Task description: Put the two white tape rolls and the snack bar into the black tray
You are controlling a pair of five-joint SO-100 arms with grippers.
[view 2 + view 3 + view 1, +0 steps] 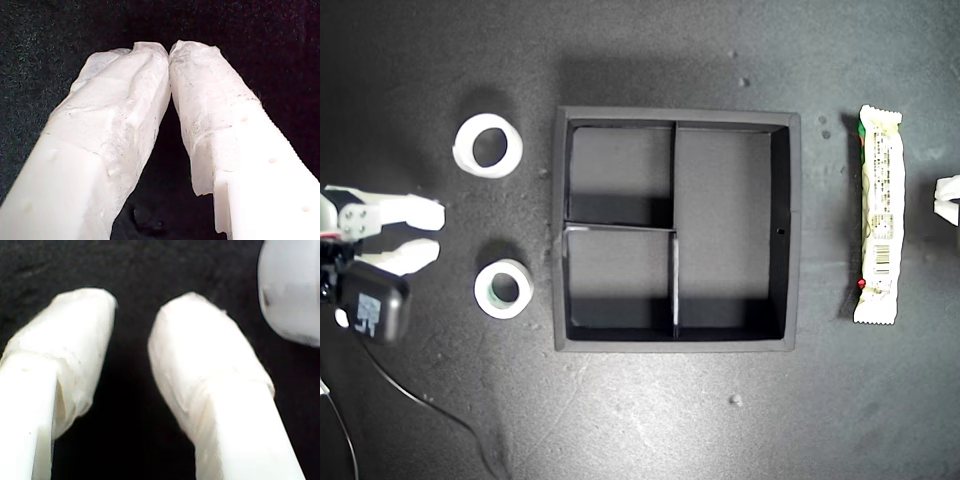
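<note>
Top view of a black, speckled desk with one tray, two tape rolls and one snack bar. The only print we can make out is a barcode on the bar, near its lower end in the exterior view, with a small red mark just below it; the remaining text on the wrapper is too small to read, as are the white marks on the black box carried by the arm at the exterior view's left. The tray sits at the centre and has three compartments: two small squares on the exterior view's left and one long one on its right. Both rolls lie flat on the desk outside the tray, to its left in the exterior view. The larger roll is the upper one and the smaller roll, with a greenish inner core, the lower. The bar lies lengthwise on the desk beyond the tray's right wall in the exterior view, apart from it. My second gripper is spread, pointing into the gap between the two rolls and touching neither; its wrist view shows one white roll close beside one finger, though we cannot tell which roll. My first gripper has its tips pressed together over bare desk, holding nothing. A white arm part shows at the exterior view's right edge, near the bar.
</note>
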